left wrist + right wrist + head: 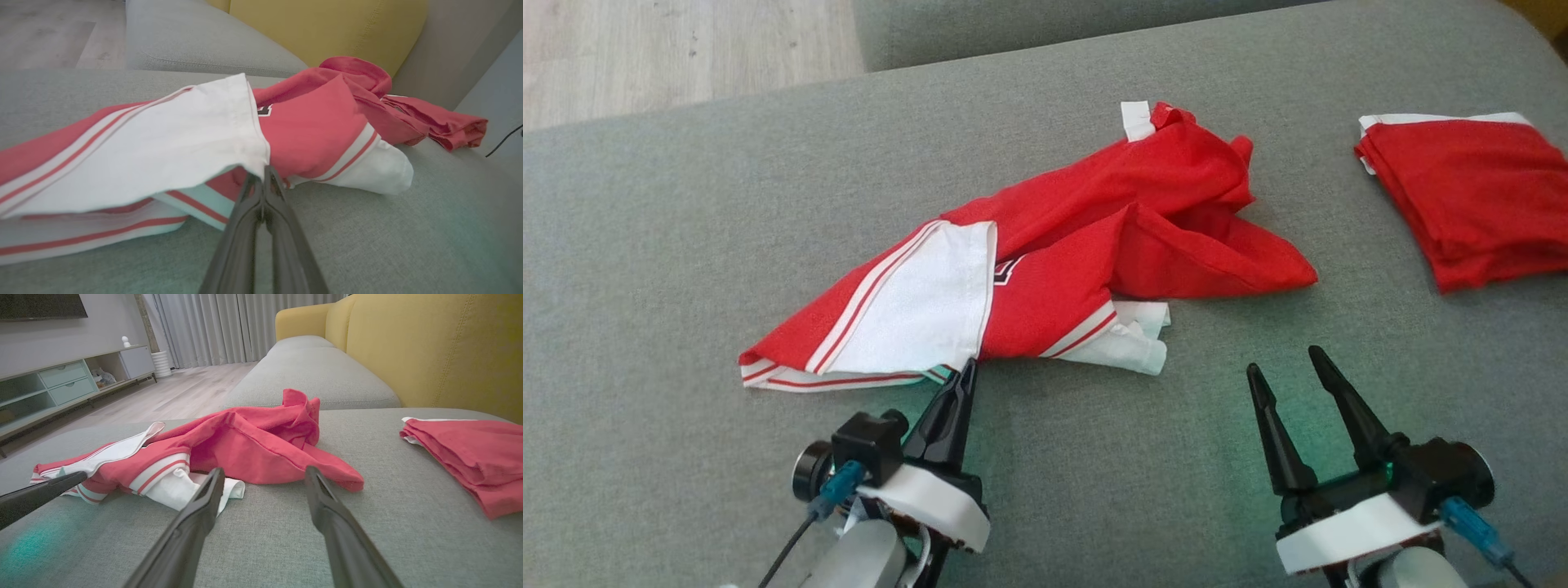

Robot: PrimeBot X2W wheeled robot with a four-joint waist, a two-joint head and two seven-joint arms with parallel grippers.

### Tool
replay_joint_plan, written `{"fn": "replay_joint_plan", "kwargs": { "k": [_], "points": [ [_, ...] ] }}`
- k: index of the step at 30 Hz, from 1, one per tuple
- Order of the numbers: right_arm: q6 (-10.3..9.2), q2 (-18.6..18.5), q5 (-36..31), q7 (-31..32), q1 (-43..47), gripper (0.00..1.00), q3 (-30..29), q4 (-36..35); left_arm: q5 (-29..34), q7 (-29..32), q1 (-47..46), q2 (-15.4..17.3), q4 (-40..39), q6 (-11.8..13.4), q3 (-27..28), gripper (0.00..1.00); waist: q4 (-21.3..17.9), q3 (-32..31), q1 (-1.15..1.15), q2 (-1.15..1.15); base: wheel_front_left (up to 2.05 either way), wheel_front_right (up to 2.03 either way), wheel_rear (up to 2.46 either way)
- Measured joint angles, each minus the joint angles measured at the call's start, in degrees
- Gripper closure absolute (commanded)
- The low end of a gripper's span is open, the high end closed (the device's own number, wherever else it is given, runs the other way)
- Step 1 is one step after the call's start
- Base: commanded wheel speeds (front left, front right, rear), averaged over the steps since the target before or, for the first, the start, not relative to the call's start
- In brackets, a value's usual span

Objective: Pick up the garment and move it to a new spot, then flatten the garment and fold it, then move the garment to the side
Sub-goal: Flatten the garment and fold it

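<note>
Picking up the garment looks like the step in hand: it lies crumpled on the sofa, the left gripper with fingers clenched at its 7 o'clock hem, the right gripper released at 4 o'clock. Next comes a lift without dragging. Whether cloth is truly pinched is hidden under the white flap.

A grey sofa seat bears a crumpled red-and-white garment and a folded red cloth.

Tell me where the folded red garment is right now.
In the head view the folded red garment lies at the far right of the grey cushion, apart from the crumpled garment and beyond the right gripper.
</note>
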Motion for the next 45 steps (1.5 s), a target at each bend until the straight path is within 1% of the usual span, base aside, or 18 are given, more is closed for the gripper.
{"fn": "replay_joint_plan", "kwargs": {
  "k": [3, 5, 9, 11, 13, 15, 17, 19, 23, 29, 30, 31, 33, 37, 40, 43, 44, 45],
  "points": [
    [0.0, -0.3, 0.0, 0.0, 0.0, 0.0, 0.0, -0.1, 1.1, 0.0, -0.1, -0.1, -0.3, -0.4, 0.9, 1.0, 0.0, 0.0, 0.0, 0.0, 0.0, 0.0, 0.0],
    [0.0, -0.6, -0.2, 0.0, 0.0, 0.0, 0.0, -0.7, 1.8, 0.0, -0.1, -0.1, -2.3, -0.6, 2.7, 1.0, 0.0, -0.1, 0.0, 0.0, 0.0, 0.0, 0.0],
    [0.0, -1.4, -0.3, 0.0, -0.8, 0.0, 0.5, -1.7, 4.0, 0.0, -0.1, 0.2, -8.7, 0.8, 7.8, 1.0, 0.4, 0.1, 0.0, 0.0, 0.0, 0.0, 0.0],
    [0.0, -1.9, 0.0, 0.0, -2.9, 0.0, 0.4, -2.0, 5.4, 0.0, -0.1, 0.4, -11.7, 1.2, 9.8, 1.0, 0.9, 0.3, 0.0, 0.0, 0.0, 0.0, 0.0],
    [0.0, -3.6, 0.5, 0.0, -6.5, 0.0, 0.5, -1.8, 6.1, 0.0, 0.0, 0.6, -14.5, 1.4, 11.6, 1.0, 1.5, 0.8, 0.0, 0.0, 0.0, 0.0, 0.0],
    [0.0, -6.3, 0.9, 0.0, -10.8, 0.0, 1.2, -0.5, 6.9, 0.0, 0.0, 1.0, -16.9, 1.4, 13.3, 1.0, 2.3, 1.3, 0.0, 0.0, 0.0, 0.0, 0.0],
    [0.0, -8.6, 2.1, 0.0, -15.6, 0.0, 1.4, 2.4, 7.3, 0.0, 0.0, 1.1, -19.1, 1.3, 14.7, 1.0, 3.2, 1.9, 0.0, 0.0, 0.0, 0.0, 0.0],
    [0.0, -10.5, 3.6, 0.3, -20.4, 0.0, 1.7, 7.5, 7.3, 0.0, -0.1, 1.1, -20.7, 0.9, 15.1, 1.0, 4.4, 2.5, 0.0, 0.0, 0.0, 0.0, 0.0],
    [0.0, -13.1, 7.4, 5.5, -28.7, 0.0, 4.2, 17.7, 8.3, 0.0, -0.1, 0.8, -21.7, -0.1, 14.9, 1.0, 7.3, 3.7, 0.0, 0.0, 0.0, 0.0, 0.0],
    [0.0, -14.6, 13.0, 10.3, -36.2, 0.0, 8.6, 29.7, 9.1, -0.1, -1.1, -0.2, -21.6, -0.7, 13.9, 1.0, 11.4, 5.3, 0.01, 0.0, 0.0, 0.0, 0.0],
    [0.0, -14.6, 14.4, 10.4, -36.8, 0.27, 9.8, 30.9, 9.2, -0.1, -1.4, -0.3, -21.6, -0.7, 13.9, 1.0, 11.8, 5.6, 0.01, 0.0, 0.0, 0.0, 0.0],
    [0.0, -14.4, 16.1, 10.4, -37.3, 1.0, 10.6, 31.8, 9.2, -0.1, -1.5, -0.3, -21.6, -0.7, 13.9, 1.0, 12.0, 5.8, 0.0, 0.0, 0.0, 0.0, 0.0],
    [0.0, -14.1, 18.8, 10.2, -38.0, 1.0, 12.2, 33.3, 9.2, -0.1, -1.6, -0.4, -21.6, -1.1, 14.2, 1.0, 12.3, 6.2, 0.01, 0.0, 0.0, 0.0, 0.0],
    [0.0, -15.1, 21.4, 4.9, -38.0, 1.0, 12.6, 33.8, 9.3, -0.2, -1.6, -0.5, -21.9, -1.1, 15.2, 1.0, 11.7, 6.2, 0.0, 0.0, 0.0, 0.0, 0.0],
    [0.0, -16.8, 23.6, 2.7, -36.2, 1.0, 13.6, 29.7, 9.8, -0.3, -1.3, -0.3, -23.9, -1.0, 17.2, 1.0, 10.7, 5.9, 0.0, 0.0, 0.0, 0.0, 0.0],
    [0.0, -19.3, 25.7, 2.2, -30.3, 1.0, 14.2, 23.5, 9.8, -0.3, 0.4, 0.2, -26.6, -0.5, 19.5, 1.0, 9.4, 6.1, 0.0, 0.0, 0.0, 0.0, 0.0],
    [0.0, -19.3, 25.7, 2.2, -30.3, 1.0, 14.2, 23.5, 9.8, -0.3, 0.4, 0.2, -26.6, -0.5, 19.5, 1.0, 9.4, 6.1, 0.0, 0.0, 0.0, 0.0, 0.0],
    [0.0, -20.4, 26.1, 2.2, -27.2, 1.0, 13.7, 21.7, 9.8, -0.3, 1.4, 0.3, -27.5, -0.3, 20.2, 1.0, 9.0, 6.2, 0.0, 0.0, 0.0, 0.0, 0.0]
  ]
}}
